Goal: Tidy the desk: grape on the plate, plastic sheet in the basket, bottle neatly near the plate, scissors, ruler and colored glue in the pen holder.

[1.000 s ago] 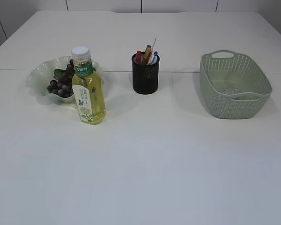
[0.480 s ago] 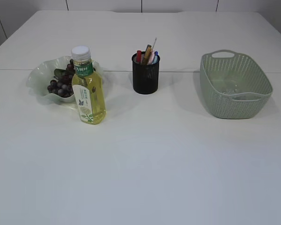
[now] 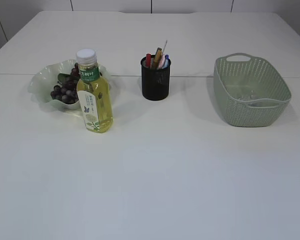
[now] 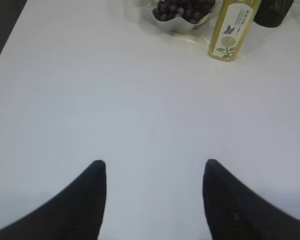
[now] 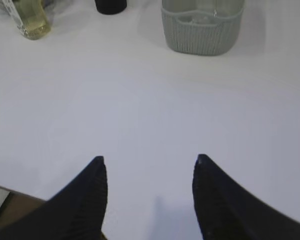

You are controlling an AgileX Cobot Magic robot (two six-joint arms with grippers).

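Dark grapes [image 3: 64, 91] lie on the wavy pale green plate [image 3: 41, 80] at the left. The yellow bottle [image 3: 94, 100] with a white cap stands upright just in front of the plate. The black mesh pen holder [image 3: 155, 80] holds several sticks with red, brown, pink and blue tips; I cannot tell scissors, ruler or glue apart. A faint clear glint, maybe the plastic sheet [image 3: 246, 93], shows inside the green basket [image 3: 270, 107]. My left gripper [image 4: 152, 165] and right gripper [image 5: 148, 160] hang open over bare table, nothing between their fingers. Neither shows in the exterior view.
The white table [image 3: 155, 170] stretches wide in front of the three containers. The right wrist view shows the table's near edge [image 5: 20, 197] at its lower left, with the basket [image 5: 202, 35] far ahead.
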